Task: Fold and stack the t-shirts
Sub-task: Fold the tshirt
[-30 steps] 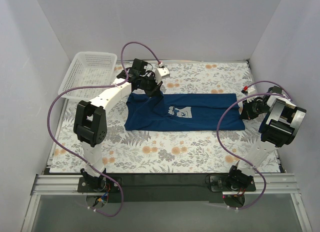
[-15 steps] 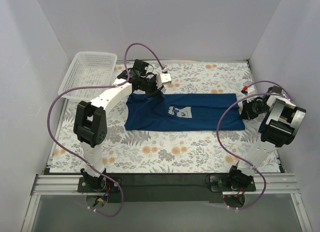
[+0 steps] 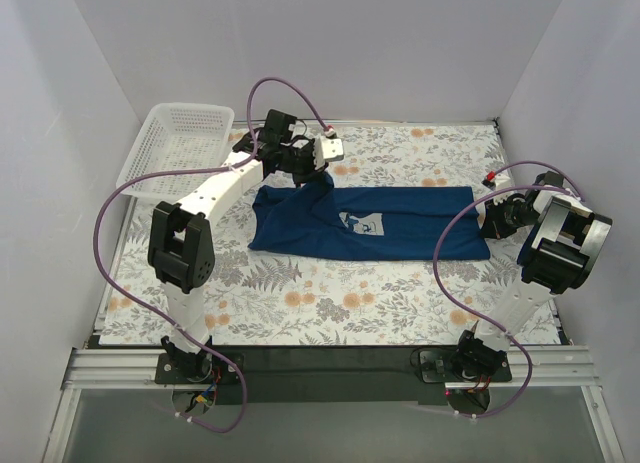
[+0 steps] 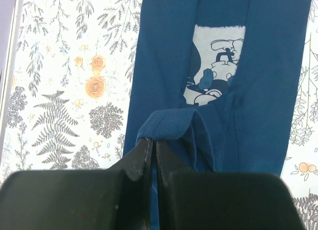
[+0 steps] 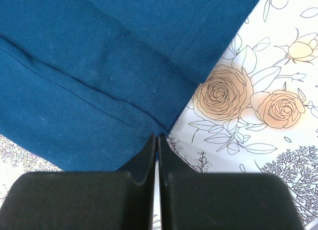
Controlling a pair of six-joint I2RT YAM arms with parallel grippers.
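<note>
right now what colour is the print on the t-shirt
Pale blue-white print on the navy t-shirt, clearest in the left wrist view.

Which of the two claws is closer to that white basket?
Left. The left gripper pinches the t-shirt a little right of the basket; the right gripper is closed at its opposite end, far away.

From where I stand, no writing, brand or number can be read anywhere. The only marking is the pale square print (image 4: 214, 66) on the navy t-shirt (image 3: 410, 233). It is a cartoon mouse drawing, with no letters I can make out.
</note>
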